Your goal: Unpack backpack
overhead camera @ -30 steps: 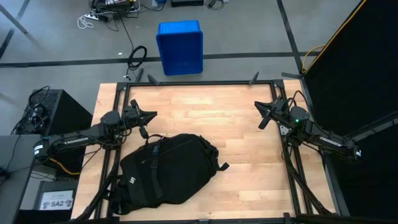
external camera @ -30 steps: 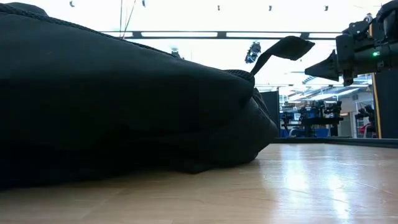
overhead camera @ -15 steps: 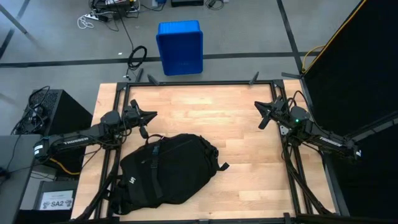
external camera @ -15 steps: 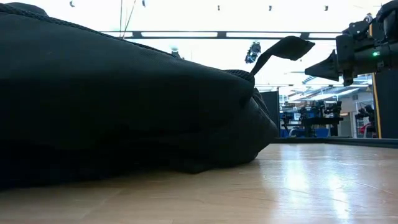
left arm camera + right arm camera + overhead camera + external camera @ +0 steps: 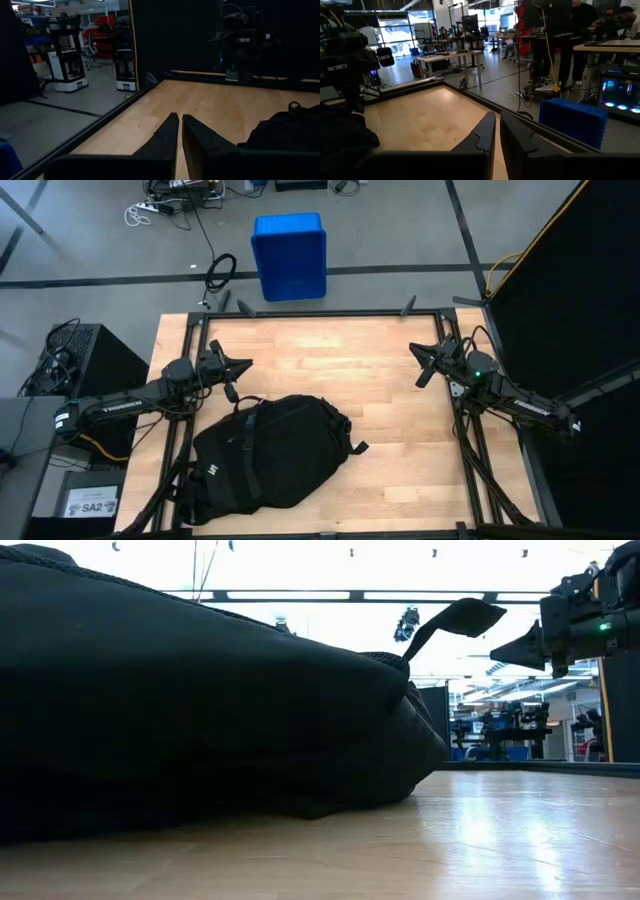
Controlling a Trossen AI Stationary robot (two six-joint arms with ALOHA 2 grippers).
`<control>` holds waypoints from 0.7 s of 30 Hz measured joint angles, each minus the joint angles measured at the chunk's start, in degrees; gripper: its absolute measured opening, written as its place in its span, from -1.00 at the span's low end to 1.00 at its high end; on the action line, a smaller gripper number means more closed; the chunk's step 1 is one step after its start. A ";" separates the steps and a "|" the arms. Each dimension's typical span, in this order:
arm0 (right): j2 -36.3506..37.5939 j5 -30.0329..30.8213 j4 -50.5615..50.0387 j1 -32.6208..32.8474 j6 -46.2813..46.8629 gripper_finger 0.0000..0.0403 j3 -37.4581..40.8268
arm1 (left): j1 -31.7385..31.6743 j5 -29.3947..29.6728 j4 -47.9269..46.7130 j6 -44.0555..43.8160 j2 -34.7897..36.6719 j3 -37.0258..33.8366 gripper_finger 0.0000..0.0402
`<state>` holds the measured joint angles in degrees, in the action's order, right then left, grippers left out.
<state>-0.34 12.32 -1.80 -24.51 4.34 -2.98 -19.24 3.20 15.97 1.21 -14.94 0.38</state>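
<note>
While the black backpack (image 5: 268,458) sprawls at lower left on the tabletop (image 5: 390,390), left gripper (image 5: 243,363) waits closed just above it, and right gripper (image 5: 416,352) hangs closed, empty, at right edge.

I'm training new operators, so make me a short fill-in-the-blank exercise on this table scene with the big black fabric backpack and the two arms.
1. The large black soft fabric backpack lies on the wooden table nearer the ____ gripper.
2. The blue plastic crate stands on the ____, beyond the table.
3. The left gripper and the right gripper both have their fingers ____.
4. Neither gripper ____ the backpack.

Missing words: left; floor; shut; touches
</note>
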 joint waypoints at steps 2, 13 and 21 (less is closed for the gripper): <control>0.00 0.00 0.00 0.00 0.00 -0.96 0.00 | 0.02 -0.02 0.00 0.00 -0.02 -0.02 -1.00; -0.01 -0.01 -0.01 0.00 0.00 -1.00 0.00 | 0.02 -0.02 0.00 0.00 -0.02 -0.02 -1.00; 0.00 -0.01 -0.02 0.00 0.00 -0.96 0.00 | 0.02 -0.01 0.00 0.00 -0.02 0.00 -1.00</control>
<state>-0.34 12.30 -1.83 -24.51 4.34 -2.98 -19.22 3.19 15.97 1.21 -14.96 0.37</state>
